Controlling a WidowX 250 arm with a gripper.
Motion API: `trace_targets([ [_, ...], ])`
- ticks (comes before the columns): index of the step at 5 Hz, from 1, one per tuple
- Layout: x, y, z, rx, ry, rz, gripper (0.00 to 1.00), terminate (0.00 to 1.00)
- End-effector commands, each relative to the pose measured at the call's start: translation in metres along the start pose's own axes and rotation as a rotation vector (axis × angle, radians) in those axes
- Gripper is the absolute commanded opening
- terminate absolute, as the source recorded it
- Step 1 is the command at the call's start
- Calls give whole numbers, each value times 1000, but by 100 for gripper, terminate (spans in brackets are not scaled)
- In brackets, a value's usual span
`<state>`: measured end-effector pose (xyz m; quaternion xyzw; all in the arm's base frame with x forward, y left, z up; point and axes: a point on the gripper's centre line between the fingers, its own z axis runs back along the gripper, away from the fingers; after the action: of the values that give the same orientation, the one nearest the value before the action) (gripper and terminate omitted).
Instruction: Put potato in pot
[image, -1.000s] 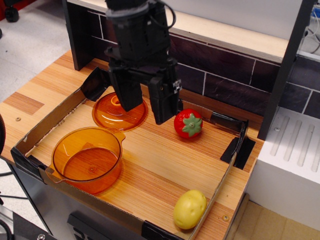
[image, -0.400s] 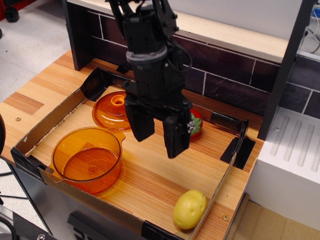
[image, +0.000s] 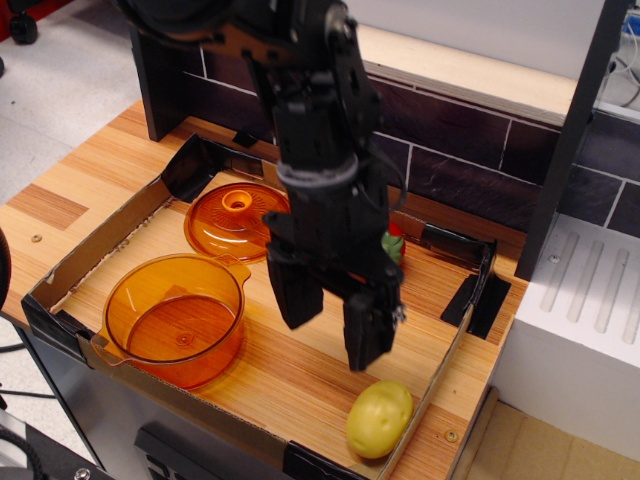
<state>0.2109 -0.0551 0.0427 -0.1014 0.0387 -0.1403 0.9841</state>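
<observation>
The black two-fingered gripper (image: 332, 328) hangs with its fingers spread wide and nothing between them. It has swung well forward: a second ago it stood at the back of the counter over the lid and the red toy, and now it sits out over the middle of the boards, fingertips pointing down toward the front right corner. It's closing in on its target, but it isn't there yet. There is clear wood between the right fingertip and the fruit below.

That target, the small yellow-green oval plastic potato (image: 380, 418), lies on its side at the front right corner, touching the low cardboard wall (image: 452, 347) that rims the counter, untouched and where it was. The arm's dark body now covers most of the red strawberry-like toy with green leaves (image: 396, 243) at the back; only a sliver of leaf and red shows past it.

Over on the left, the round translucent orange plastic pot with small side handles (image: 177, 317) stands upright and empty near the front left corner, well apart from the potato. Behind it the flat translucent orange lid with a knob (image: 232, 221) lies exposed again now the arm has gone.

So this looks like the reach phase: no grasp yet, with the descent, pinch and carry across to the pot all ahead. The wall crowding the potato may hamper the outer finger.
</observation>
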Motion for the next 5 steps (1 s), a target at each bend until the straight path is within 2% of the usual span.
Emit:
trace_targets([
  [1, -3, -11, -11, 17, -2, -30, 100, 0],
  [5, 4, -19, -36, 66, -15, -23, 100, 0],
])
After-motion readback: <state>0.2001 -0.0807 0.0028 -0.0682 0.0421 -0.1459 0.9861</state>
